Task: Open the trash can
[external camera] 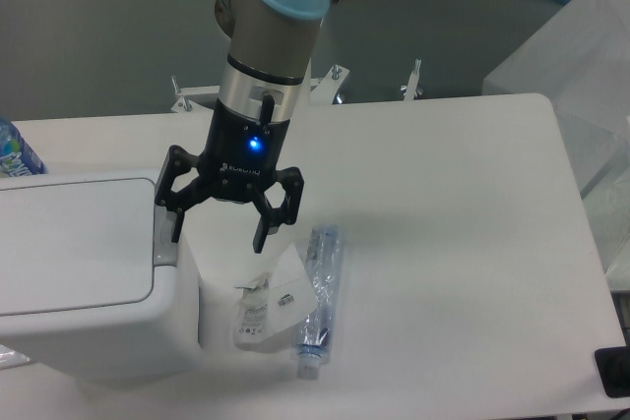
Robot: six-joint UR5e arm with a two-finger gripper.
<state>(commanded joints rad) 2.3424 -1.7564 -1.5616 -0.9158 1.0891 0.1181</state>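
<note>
The trash can (79,282) is a large white boxy bin at the left front of the table, its flat inset lid down. A small grey push tab (163,241) sits on its right rim. My gripper (219,238) is open and empty, pointing down, just right of the bin's right edge. Its left finger (175,215) hangs right above the grey tab; whether it touches the tab I cannot tell. Its right finger (264,228) hangs over the table.
An empty clear plastic bottle (317,300) lies on the white table (443,204) right of the bin. A crumpled clear wrapper with a label (268,304) lies beside it. A blue-labelled bottle (15,152) stands at the far left edge. A plastic-covered object (581,56) stands at the right.
</note>
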